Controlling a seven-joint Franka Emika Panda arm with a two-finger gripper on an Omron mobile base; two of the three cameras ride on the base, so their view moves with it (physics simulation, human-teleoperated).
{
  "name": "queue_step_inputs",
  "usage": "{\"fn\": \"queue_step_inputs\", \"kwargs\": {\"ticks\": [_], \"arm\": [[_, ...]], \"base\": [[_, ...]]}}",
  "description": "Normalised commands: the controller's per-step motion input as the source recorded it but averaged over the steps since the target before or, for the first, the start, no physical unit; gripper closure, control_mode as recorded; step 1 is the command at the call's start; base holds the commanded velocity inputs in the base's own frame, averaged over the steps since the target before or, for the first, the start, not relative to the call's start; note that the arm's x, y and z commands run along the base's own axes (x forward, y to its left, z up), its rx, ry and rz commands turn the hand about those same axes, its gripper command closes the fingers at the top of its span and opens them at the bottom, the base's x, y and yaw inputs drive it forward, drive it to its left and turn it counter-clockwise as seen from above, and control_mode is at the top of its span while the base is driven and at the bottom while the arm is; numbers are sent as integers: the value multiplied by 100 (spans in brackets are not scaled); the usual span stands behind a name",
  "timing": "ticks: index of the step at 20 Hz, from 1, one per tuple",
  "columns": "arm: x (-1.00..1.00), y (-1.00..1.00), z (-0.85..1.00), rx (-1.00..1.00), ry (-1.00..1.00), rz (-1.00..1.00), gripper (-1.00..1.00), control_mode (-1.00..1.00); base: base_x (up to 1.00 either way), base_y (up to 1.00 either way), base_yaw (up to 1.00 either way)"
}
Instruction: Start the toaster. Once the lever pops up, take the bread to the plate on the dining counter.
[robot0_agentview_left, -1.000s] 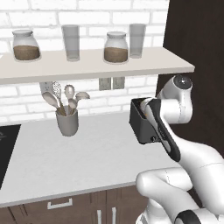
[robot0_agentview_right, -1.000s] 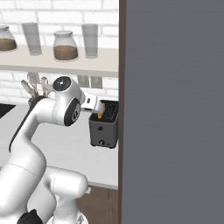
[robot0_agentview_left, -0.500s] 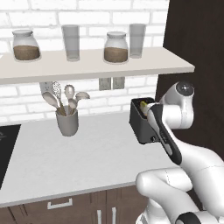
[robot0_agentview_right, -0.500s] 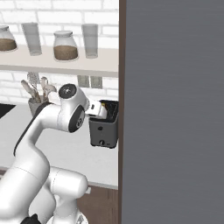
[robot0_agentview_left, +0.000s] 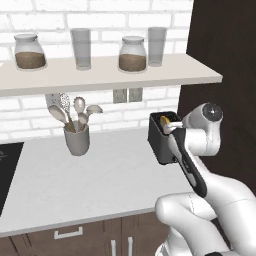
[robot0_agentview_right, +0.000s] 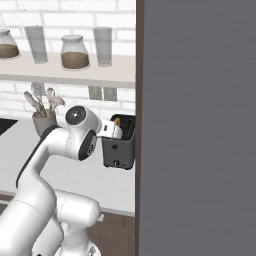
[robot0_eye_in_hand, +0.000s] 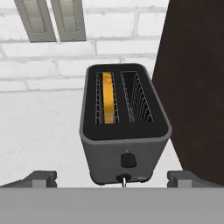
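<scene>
On the pale table (robot0_agentview_left: 100, 175), a utensil holder (robot0_agentview_left: 76, 140) is seen at the left. The toaster (robot0_eye_in_hand: 124, 129) is set farther right, beside the dark cabinet wall (robot0_eye_in_hand: 197, 87), long axis running toward the brick wall, knob face toward the gripper (robot0_eye_in_hand: 111, 178). The bread (robot0_eye_in_hand: 108, 98) is lodged edge-up in the left slot (lengthwise). The gripper's fingers are spread apart, empty.

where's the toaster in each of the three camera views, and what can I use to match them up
Left base view: toaster right of centre on the worktop, its right part behind the arm.
Right base view: toaster at centre, against the tall dark panel, with the arm overlapping its top left.
Hand view: toaster at centre, seen from above, bread in its left slot.
Shared landmark: the twin wall outlets on the white brick above it.
</scene>
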Motion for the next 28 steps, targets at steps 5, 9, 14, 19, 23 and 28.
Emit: {"fn": "queue_step_inputs", "kwargs": {"ticks": [5, 9, 14, 19, 23, 28], "arm": [[27, 0, 2, 0, -2, 0, -100, -100], [33, 0, 11, 0, 0, 0, -100, -100], [46, 0, 1, 0, 2, 0, -100, -100], [29, 0, -11, 0, 0, 0, -100, -100], [25, 0, -14, 0, 0, 0, -100, -100], [31, 0, -21, 0, 0, 1, -100, -100]], "base": [[0, 0, 0], [0, 0, 0], [0, 0, 0], [0, 0, 0], [0, 0, 0], [0, 0, 0]]}}
